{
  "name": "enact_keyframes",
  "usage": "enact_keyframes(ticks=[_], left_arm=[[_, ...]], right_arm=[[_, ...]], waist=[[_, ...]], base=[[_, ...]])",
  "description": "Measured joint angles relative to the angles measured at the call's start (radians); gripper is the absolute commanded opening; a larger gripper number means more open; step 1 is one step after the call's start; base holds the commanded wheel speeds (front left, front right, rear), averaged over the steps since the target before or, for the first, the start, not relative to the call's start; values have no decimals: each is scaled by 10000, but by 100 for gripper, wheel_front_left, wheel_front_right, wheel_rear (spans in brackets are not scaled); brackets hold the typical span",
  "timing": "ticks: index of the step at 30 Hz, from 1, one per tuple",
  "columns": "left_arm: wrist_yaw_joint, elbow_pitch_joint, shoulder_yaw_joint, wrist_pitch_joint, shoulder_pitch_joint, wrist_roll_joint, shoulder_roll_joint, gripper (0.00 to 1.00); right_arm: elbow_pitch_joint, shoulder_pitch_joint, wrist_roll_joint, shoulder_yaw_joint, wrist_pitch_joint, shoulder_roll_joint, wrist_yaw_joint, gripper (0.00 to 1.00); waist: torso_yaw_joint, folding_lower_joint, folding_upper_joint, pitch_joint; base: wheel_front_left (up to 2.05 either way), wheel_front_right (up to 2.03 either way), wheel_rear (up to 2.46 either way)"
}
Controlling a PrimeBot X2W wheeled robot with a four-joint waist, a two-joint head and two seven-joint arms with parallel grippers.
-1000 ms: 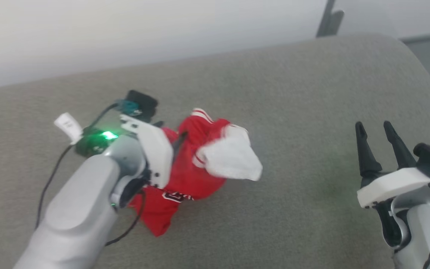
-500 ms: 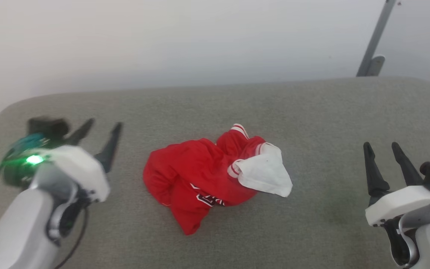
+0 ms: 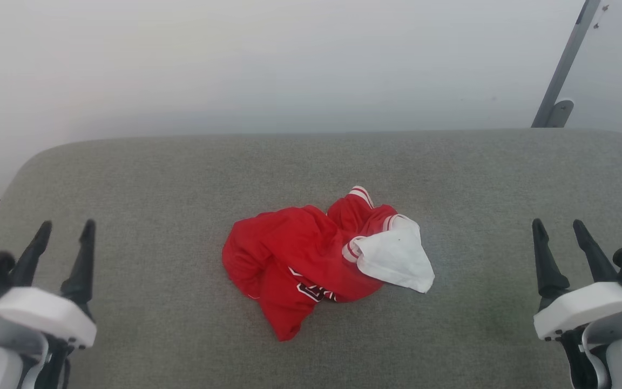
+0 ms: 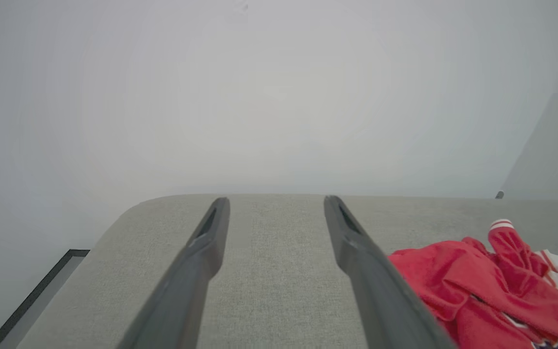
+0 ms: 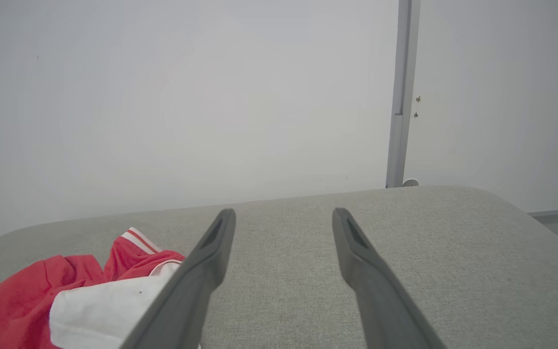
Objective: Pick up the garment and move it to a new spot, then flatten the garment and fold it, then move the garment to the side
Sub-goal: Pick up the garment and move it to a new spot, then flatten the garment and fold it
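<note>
Now | garment (image 3: 300, 259) crumpled at cushion (image 3: 181, 189) centre | left gripper (image 3: 68, 223), right gripper (image 3: 558, 222) spread, empty | likely flattening: pinch opposite edges, pull apart.

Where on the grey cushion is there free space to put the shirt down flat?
Two bare patches on the cushion: one between the left gripper and the garment, one between the garment and the right gripper. The strip behind the garment, toward the wall, is bare too. The middle is taken by the crumpled garment.

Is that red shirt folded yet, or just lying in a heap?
Just a heap. The garment lies crumpled on the grey cushion, one white sleeve flopped sideways.
</note>
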Motion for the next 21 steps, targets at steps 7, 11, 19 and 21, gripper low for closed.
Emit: enact_keyframes(ticks=[7, 11, 19, 21], left_arm=[[-102, 608, 322, -650, 529, -23, -42, 100], [-182, 819, 568, -813, 725, -40, -77, 100], [-240, 903, 746, -899, 795, 2, -199, 100], [-255, 894, 780, -905, 795, 13, -228, 100]], right_arm=[[-111, 153, -115, -84, 71, 69, 0, 100], [-167, 261, -136, -144, 92, 90, 0, 100], [-213, 339, -148, -232, 130, 84, 0, 100], [-219, 342, -148, -234, 144, 82, 0, 100]], waist=[[-55, 0, 0, -49], [-92, 0, 0, -53], [-68, 0, 0, -38], [-56, 0, 0, -35]], base=[[0, 0, 0], [0, 0, 0], [0, 0, 0], [0, 0, 0]])
